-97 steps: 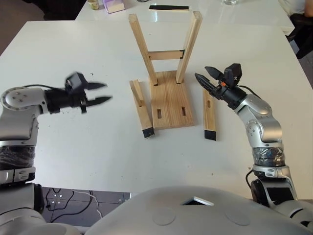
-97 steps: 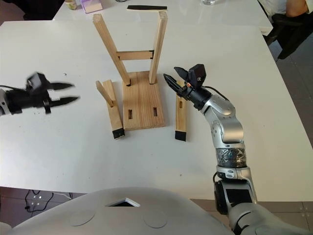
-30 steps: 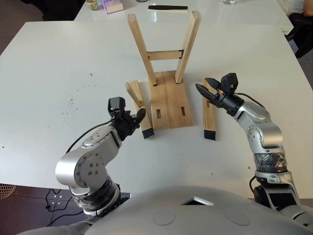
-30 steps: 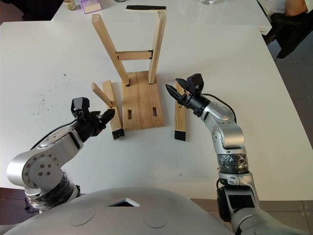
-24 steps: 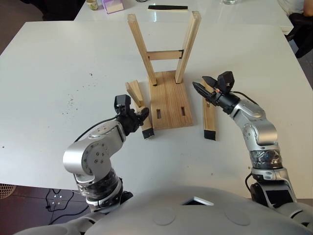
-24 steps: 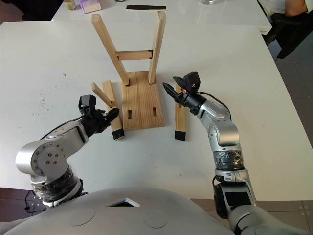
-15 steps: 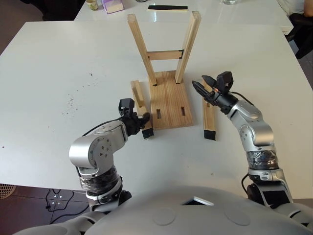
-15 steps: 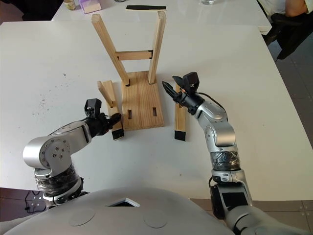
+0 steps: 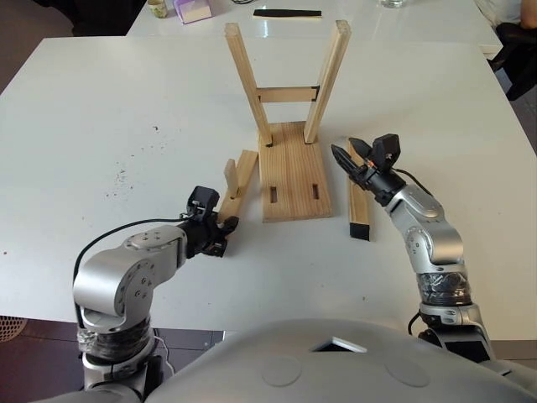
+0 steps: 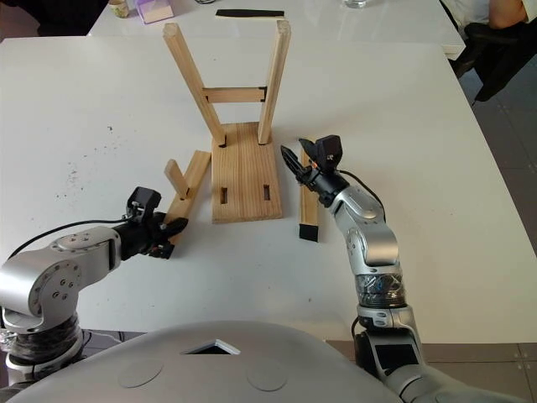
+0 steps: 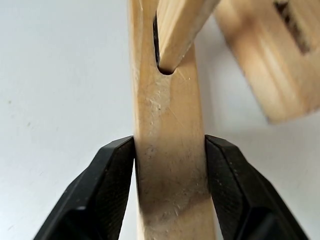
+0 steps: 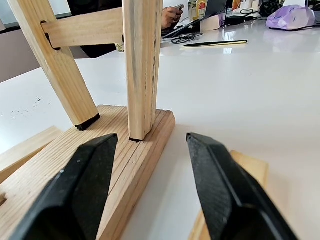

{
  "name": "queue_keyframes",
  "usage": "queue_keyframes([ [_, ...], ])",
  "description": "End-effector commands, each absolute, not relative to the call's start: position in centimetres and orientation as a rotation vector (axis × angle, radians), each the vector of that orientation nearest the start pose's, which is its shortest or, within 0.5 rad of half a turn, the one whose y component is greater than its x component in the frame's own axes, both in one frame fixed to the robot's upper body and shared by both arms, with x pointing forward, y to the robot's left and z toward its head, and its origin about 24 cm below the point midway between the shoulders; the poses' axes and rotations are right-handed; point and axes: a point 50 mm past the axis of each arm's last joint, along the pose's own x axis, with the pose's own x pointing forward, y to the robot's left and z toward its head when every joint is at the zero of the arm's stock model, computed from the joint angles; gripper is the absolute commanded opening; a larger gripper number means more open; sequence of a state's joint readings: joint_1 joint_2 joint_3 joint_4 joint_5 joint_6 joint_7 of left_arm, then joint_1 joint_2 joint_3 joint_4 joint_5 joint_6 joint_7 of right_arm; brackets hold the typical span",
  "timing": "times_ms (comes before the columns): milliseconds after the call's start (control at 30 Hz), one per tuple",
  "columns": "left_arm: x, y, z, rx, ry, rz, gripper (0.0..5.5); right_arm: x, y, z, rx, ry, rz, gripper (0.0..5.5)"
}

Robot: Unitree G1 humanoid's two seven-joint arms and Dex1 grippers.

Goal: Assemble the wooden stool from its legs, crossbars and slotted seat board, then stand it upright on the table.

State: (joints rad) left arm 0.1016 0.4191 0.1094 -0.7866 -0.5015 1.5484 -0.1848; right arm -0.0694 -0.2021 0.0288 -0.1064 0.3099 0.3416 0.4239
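Note:
The slotted seat board (image 9: 289, 172) lies flat mid-table with two legs and a crossbar (image 9: 285, 94) standing in its far slots. To its left lies a loose leg (image 9: 237, 180) carrying a short crossbar stub (image 11: 177, 30). My left gripper (image 9: 220, 237) is shut on this leg's near end, with the black fingers (image 11: 107, 190) pressed against both sides of the wood (image 11: 170, 150). A second loose leg (image 9: 358, 201) lies to the right of the board. My right gripper (image 9: 352, 158) hovers open over its far end, beside the board's right edge (image 12: 125, 165).
The white table (image 9: 109, 126) has wide bare areas left and right of the parts. A black strip (image 9: 288, 13) and small containers (image 9: 195, 10) sit on the far table behind.
My left gripper has closed on the left loose leg and swung its near end left and toward me, away from the board. The right gripper has drawn slightly nearer.

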Motion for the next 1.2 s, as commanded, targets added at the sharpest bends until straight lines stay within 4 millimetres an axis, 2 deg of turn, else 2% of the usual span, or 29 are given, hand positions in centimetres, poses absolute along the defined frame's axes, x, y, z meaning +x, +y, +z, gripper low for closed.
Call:
queue_keyframes([
  [33,15.5,20.2,4.9,0.171,1.057,-0.36,2.15,25.7,-14.6,6.0,0.13,0.147,0.507,2.55],
  [200,15.7,20.8,4.4,0.18,1.056,-0.4,2.15,25.8,-14.7,6.2,0.132,0.137,0.49,2.55],
  [300,16.2,20.9,4.4,0.121,1.028,-0.418,2.15,25.8,-14.8,6.1,0.129,0.139,0.485,2.55],
  [333,16.2,20.9,4.3,0.09,1.026,-0.417,2.44,25.8,-14.8,6.1,0.128,0.14,0.484,2.55],
  [467,16.4,21.2,4.3,0.044,1.007,-0.416,2.44,26.0,-15.0,6.0,0.125,0.142,0.482,2.55],
  [567,18.7,22.4,5.2,0.037,0.892,-0.348,2.44,26.2,-15.2,6.1,0.117,0.14,0.485,2.55],
  [667,22.9,24.4,8.1,-0.047,0.662,-0.216,2.03,26.3,-15.3,7.2,0.107,0.1,0.515,2.55],
  [733,25.6,25.6,11.1,-0.149,0.465,-0.138,2.03,26.4,-15.0,9.5,0.124,0.024,0.573,2.55],
  [800,26.9,26.1,13.3,-0.212,0.332,-0.122,2.03,26.9,-14.7,12.0,0.11,-0.06,0.623,2.55],
  [867,27.9,26.1,15.4,-0.257,0.218,-0.129,2.03,28.2,-14.7,15.2,0.081,-0.152,0.653,2.55],
  [933,28.4,26.0,17.9,-0.316,0.093,-0.146,2.03,29.5,-14.5,18.3,0.079,-0.228,0.663,2.55],
  [1000,28.6,25.6,21.3,-0.398,-0.084,-0.208,2.03,30.6,-14.4,21.5,0.107,-0.312,0.655,2.55],
  [1067,27.7,24.2,25.0,-0.493,-0.298,-0.378,2.02,31.3,-13.9,24.1,0.068,-0.403,0.652,2.55],
  [1133,26.6,22.1,26.6,-0.503,-0.396,-0.559,2.02,32.0,-12.8,24.7,-0.11,-0.395,0.705,2.55],
  [1167,26.2,21.3,26.6,-0.487,-0.391,-0.629,2.02,32.2,-12.4,24.6,-0.132,-0.354,0.762,2.55],
  [1200,25.8,20.5,26.4,-0.47,-0.376,-0.716,2.02,32.3,-11.9,24.7,-0.081,-0.284,0.861,2.55],
])
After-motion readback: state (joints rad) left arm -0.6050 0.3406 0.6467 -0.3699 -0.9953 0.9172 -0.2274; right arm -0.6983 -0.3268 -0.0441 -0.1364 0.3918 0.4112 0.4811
